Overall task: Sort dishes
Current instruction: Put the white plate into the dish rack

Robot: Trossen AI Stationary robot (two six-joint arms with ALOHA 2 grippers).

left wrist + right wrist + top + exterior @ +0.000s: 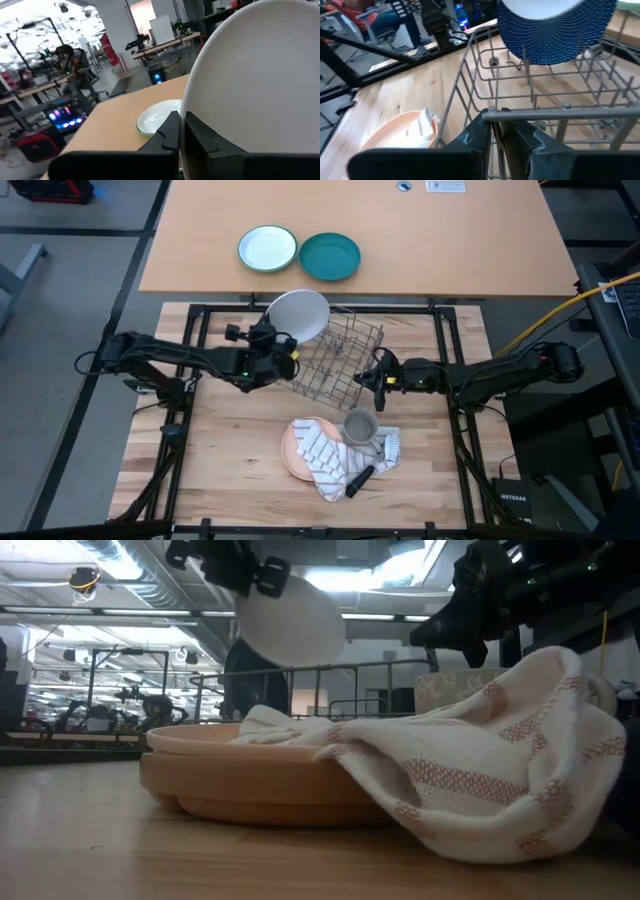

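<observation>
- Two arms meet at the wire rack (337, 360) from above: the left gripper (283, 348) clenches the white plate (299, 315) by its rim over the rack's far corner; the right gripper (372, 376) pinches the rack's edge.
- Level with the table, the tan plate (250, 780) lies under a striped towel (470, 775).
- Left wrist: fingers (170, 132) clamp the plate's edge.
- Right wrist: what seems a blue patterned plate (555, 35) stands in the rack.
</observation>
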